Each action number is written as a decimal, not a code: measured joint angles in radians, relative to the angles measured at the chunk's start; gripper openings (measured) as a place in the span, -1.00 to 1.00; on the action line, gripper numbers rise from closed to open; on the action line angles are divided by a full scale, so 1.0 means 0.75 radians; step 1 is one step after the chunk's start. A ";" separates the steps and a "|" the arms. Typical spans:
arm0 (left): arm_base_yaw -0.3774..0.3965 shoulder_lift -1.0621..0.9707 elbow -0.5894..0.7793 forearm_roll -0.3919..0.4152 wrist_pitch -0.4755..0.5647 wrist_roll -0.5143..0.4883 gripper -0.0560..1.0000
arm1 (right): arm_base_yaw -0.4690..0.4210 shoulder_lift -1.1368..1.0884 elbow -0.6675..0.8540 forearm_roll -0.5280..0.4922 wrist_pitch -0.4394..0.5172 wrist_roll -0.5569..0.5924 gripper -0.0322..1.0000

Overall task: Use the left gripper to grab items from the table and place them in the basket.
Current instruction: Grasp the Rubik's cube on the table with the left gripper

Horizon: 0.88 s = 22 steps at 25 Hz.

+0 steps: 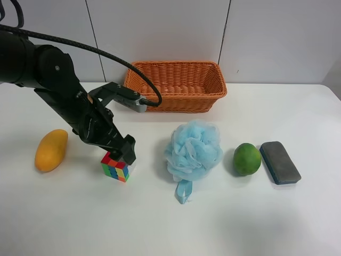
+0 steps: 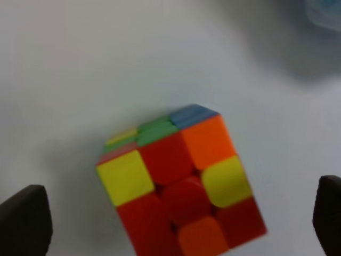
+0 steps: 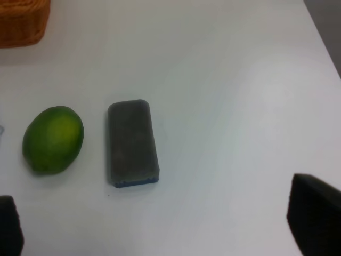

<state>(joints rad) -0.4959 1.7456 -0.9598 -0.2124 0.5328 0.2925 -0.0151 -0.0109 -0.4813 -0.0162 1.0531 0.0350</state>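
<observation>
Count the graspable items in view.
5: mango at the view's left, puzzle cube beneath the left claw, bath pouf mid-table, green fruit and eraser at the view's right. Basket wall may hide others.

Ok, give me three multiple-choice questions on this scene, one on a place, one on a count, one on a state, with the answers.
1. What lies between the pouf and the eraser? A) cube B) green fruit C) mango
2. How many items lie on the table outside the basket? A) three B) five C) seven
3. The left gripper is: A) open at the cube B) shut on the mango C) inside the basket
Answers:
1 B: the green fruit sits between them in the high view.
2 B: mango, cube, pouf, green fruit, eraser.
3 A: the left wrist view shows its fingers wide apart beside the cube.
</observation>
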 joint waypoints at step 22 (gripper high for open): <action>0.044 0.053 0.000 -0.117 0.041 -0.024 0.86 | 0.000 0.000 0.000 0.000 0.000 0.000 0.99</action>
<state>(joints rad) -0.4631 1.7857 -0.9598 -0.3000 0.5633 0.2747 -0.0151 -0.0109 -0.4813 -0.0162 1.0531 0.0350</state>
